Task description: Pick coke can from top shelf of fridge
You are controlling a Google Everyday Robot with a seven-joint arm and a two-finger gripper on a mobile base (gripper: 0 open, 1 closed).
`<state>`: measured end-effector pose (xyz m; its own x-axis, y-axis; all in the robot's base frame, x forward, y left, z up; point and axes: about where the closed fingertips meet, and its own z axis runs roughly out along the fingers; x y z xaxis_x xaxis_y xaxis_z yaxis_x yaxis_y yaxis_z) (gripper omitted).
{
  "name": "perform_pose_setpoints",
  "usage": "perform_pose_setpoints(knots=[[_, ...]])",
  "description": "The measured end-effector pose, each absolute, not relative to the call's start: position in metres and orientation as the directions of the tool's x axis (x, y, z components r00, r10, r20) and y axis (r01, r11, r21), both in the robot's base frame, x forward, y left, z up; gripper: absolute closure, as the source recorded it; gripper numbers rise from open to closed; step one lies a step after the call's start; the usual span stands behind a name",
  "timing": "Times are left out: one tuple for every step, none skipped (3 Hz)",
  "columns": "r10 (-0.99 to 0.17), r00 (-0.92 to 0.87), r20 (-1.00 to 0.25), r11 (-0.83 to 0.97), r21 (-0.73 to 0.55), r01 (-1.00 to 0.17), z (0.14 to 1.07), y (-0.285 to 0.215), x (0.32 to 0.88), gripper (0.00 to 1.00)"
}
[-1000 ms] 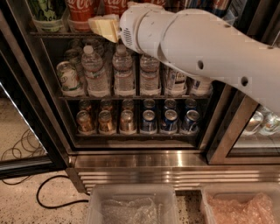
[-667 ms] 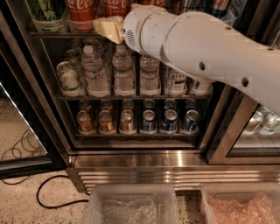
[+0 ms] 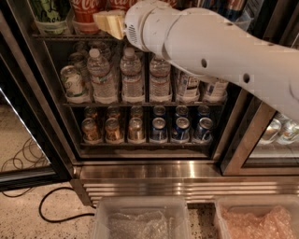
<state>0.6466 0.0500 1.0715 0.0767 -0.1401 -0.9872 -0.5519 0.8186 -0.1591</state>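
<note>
A red coke can (image 3: 86,12) with white script stands on the top shelf (image 3: 56,35) of the fridge (image 3: 42,98), cut off by the top of the view. A second red can (image 3: 120,4) stands to its right, mostly hidden by my arm. My gripper (image 3: 109,22), tan-coloured at the end of the big white arm (image 3: 210,51), is at top-shelf height, right in front of the gap between the two red cans and close to the left one. I cannot tell if it touches a can.
A green-labelled can (image 3: 48,11) stands left of the coke can. The rack below holds water bottles (image 3: 131,77); the lowest holds gold-brown cans (image 3: 112,130) and blue cans (image 3: 181,129). Two clear bins (image 3: 140,219) sit on the floor in front, and a black cable (image 3: 51,205) lies at the left.
My gripper and wrist have shifted slightly left towards the top-shelf cans. The cans and bottles have not moved.
</note>
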Motion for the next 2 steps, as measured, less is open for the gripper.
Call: perform_pose_setpoints(knots=[[-0.15, 0.089, -0.985, 0.814, -0.174, -0.554, 1.0728, 0.0545, 0.654, 0.26], [-0.17, 0.081, -0.982, 0.81, -0.186, -0.557, 1.0657, 0.0522, 0.6612, 0.26]])
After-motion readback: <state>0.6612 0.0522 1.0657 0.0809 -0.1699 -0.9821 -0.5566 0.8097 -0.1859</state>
